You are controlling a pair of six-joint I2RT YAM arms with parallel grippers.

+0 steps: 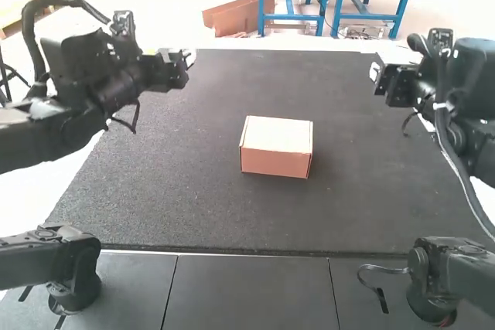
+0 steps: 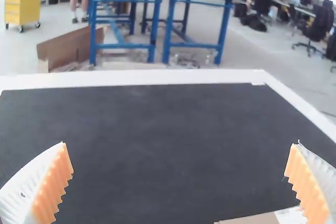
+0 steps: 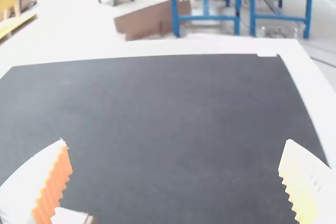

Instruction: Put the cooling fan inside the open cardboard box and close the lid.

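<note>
Gaping wide, left claw [image 2: 180, 145], right claw [image 3: 175, 141]

Your cardboard box [image 1: 276, 147]: matt brown paperboard with smooth faces, paler on the top panel. The worktop [image 1: 178, 191] you see under it carries a dark mat, rough, grainy and without shine. Left end effector [image 2: 176, 182]: white ribbed plastic fingers [image 2: 18, 195] and orange toothed pads [image 2: 52, 182], all matt. Right end effector [image 3: 173, 182]: same materials. Left arm [image 1: 69, 106] housing is black with a faint sheen.
</note>
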